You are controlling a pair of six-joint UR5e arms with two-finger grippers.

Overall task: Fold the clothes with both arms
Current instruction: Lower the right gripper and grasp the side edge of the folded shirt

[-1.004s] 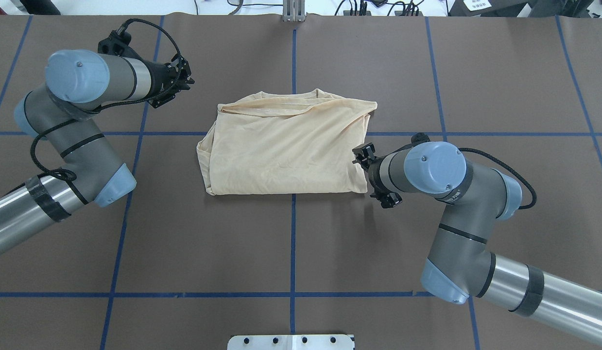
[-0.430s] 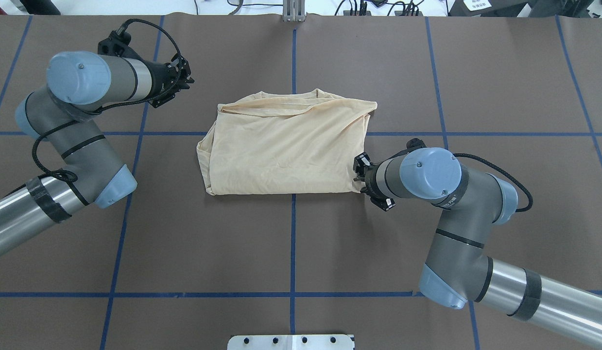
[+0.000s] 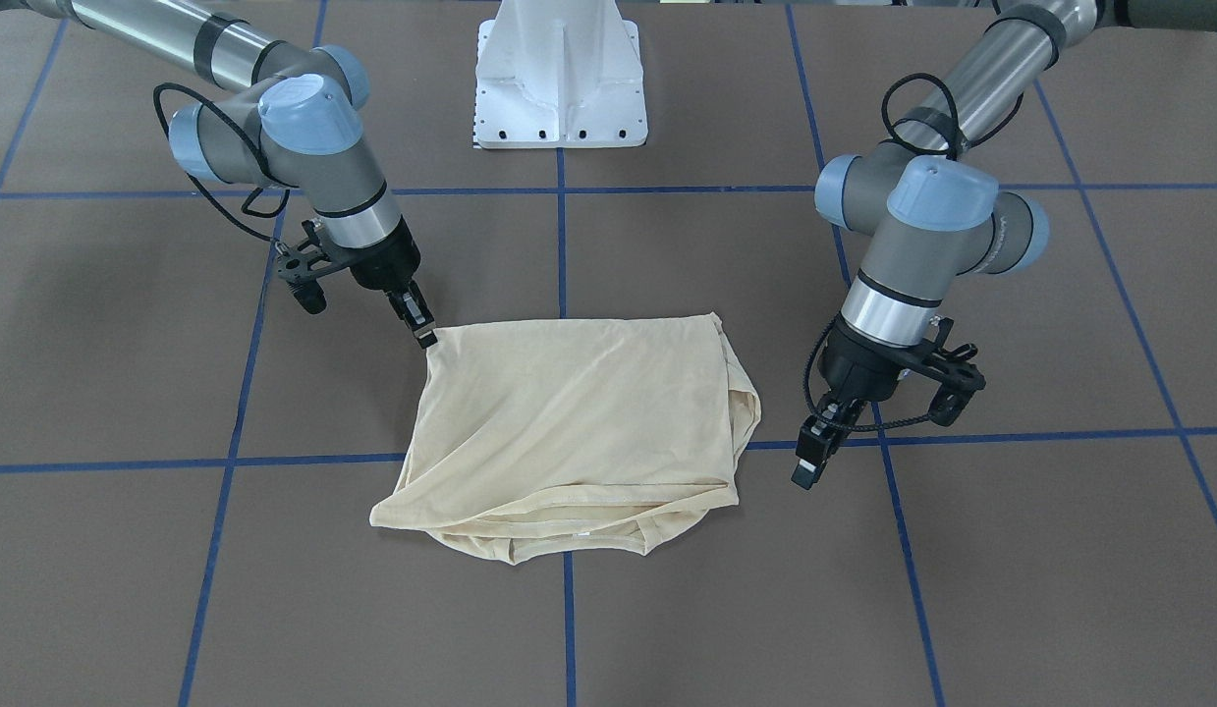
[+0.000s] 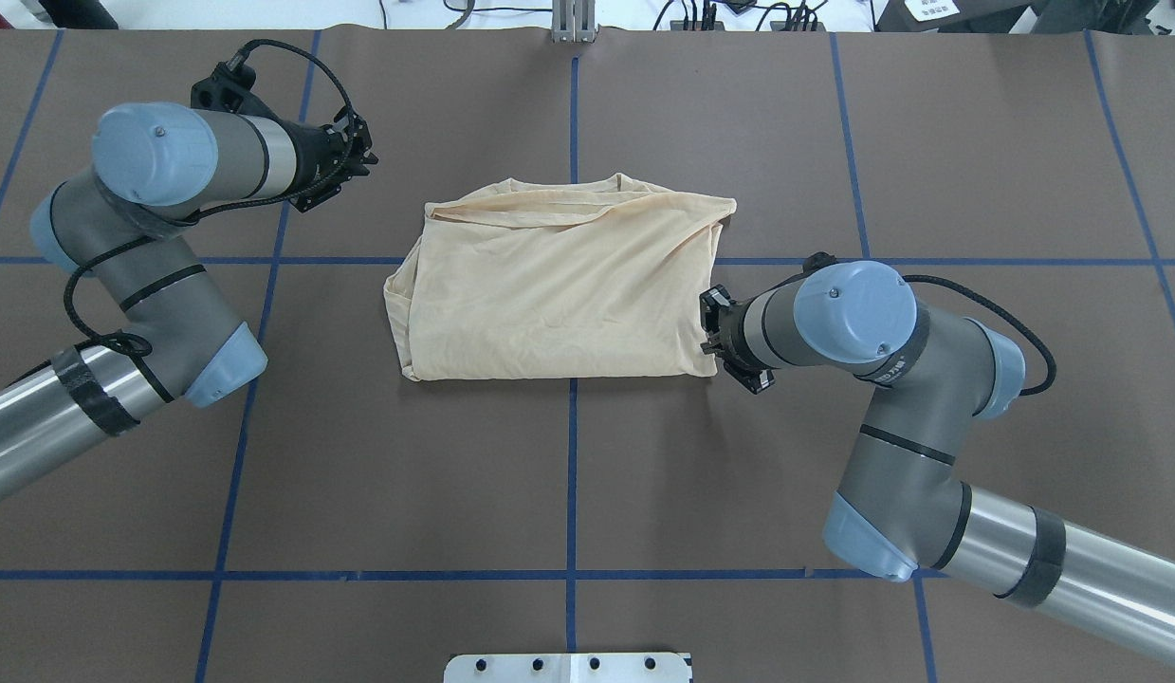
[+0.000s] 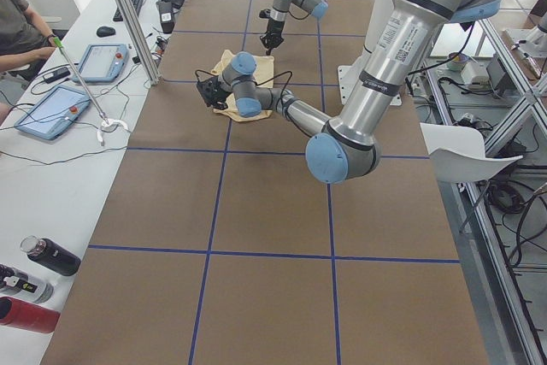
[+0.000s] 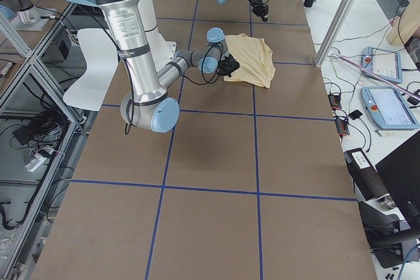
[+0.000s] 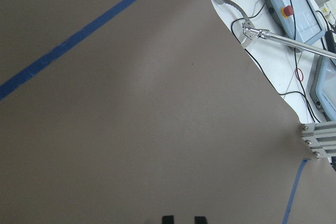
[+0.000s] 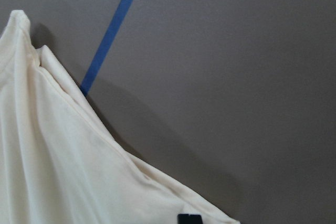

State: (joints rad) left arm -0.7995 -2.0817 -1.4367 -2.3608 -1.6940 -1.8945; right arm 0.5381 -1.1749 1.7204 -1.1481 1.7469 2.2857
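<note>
The pale cream shirt [image 4: 559,285] [image 3: 569,525] lies folded into a rough rectangle at the middle of the table, collar side away from the robot. My right gripper [image 3: 423,334] points down with its tips together, touching the shirt's near right corner. In the right wrist view it [image 8: 190,219] shows as one merged black tip at the cloth's edge [image 8: 63,156]; whether cloth is pinched is unclear. My left gripper [image 4: 364,156] hovers over bare table well left of the shirt. Its two tips [image 7: 183,219] stand a narrow gap apart with nothing between them.
Blue tape lines [image 4: 573,474] divide the brown table into squares. The white pedestal base [image 3: 559,79] stands at the robot's edge. A metal post [image 4: 573,24] rises at the far edge. Beyond it a side bench holds tablets [image 5: 51,108], bottles [image 5: 47,258] and a seated person [image 5: 17,14].
My right gripper has closed at the shirt's near right corner, having barely moved. The left arm has shifted only slightly. The shirt has not moved.
</note>
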